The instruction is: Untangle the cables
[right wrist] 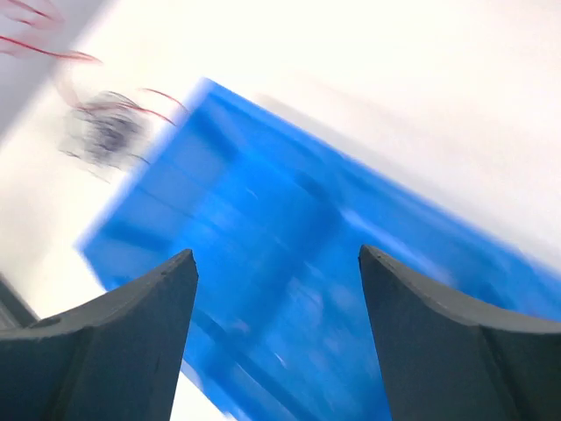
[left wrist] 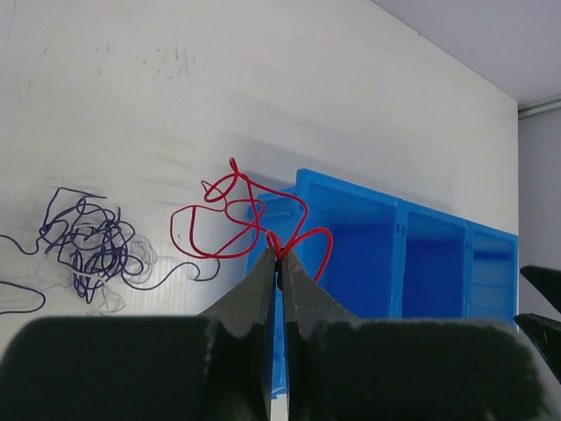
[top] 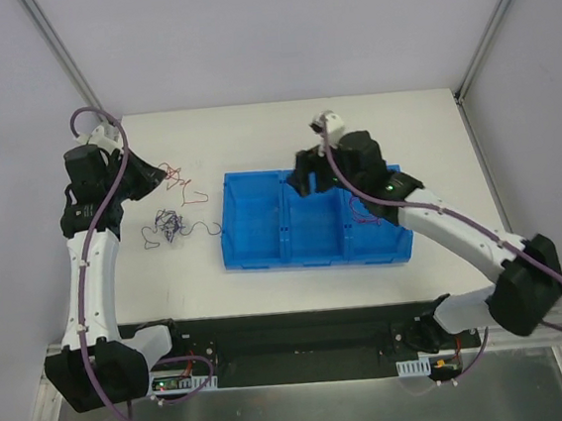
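Note:
The red cable (left wrist: 230,213) is a loose curly strand, and my left gripper (left wrist: 279,257) is shut on one of its loops, holding it well above the white table. In the top view the left gripper (top: 152,179) sits at the table's left with the red cable (top: 177,182) trailing to its right. A dark purple cable clump (top: 166,225) lies on the table nearer the arms, apart from the red one; the same clump (left wrist: 88,241) has pale loops mixed in. My right gripper (right wrist: 276,254) is open and empty, hovering over the blue bin (right wrist: 263,237).
The blue bin (top: 315,252) with three compartments lies mid-table, right of the cables. Its left wall (left wrist: 302,189) stands to the right of the held red cable. The right wrist view is motion-blurred. The table's left edge is close to the left arm.

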Controlling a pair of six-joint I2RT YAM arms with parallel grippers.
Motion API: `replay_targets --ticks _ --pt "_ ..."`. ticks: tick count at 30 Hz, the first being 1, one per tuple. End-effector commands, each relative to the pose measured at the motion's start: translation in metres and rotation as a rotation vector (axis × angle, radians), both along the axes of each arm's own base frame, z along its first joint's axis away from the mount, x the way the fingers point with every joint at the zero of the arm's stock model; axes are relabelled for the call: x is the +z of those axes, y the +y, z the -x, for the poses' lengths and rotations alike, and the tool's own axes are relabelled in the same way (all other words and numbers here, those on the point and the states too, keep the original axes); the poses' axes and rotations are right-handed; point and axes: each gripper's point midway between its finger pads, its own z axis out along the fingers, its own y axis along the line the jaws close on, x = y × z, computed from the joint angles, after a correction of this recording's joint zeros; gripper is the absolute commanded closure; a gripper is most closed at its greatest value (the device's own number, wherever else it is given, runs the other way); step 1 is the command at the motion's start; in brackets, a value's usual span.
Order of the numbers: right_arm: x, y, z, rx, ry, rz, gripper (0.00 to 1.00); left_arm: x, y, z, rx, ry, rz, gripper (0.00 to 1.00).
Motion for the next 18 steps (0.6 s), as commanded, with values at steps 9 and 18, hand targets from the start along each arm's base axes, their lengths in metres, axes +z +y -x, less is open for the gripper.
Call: replay_targets --ticks 9,18 --pt "0.132 0.248 -0.022 0.449 -0.358 -0.417 0.21 0.014 0.003 -0.001 -0.034 -0.109 0.001 1.0" --pt "0.048 0.288 -0.027 0.352 -0.136 -0.345 0.22 -0.009 0.019 -0.017 -0.008 -0.04 0.12 1.0"
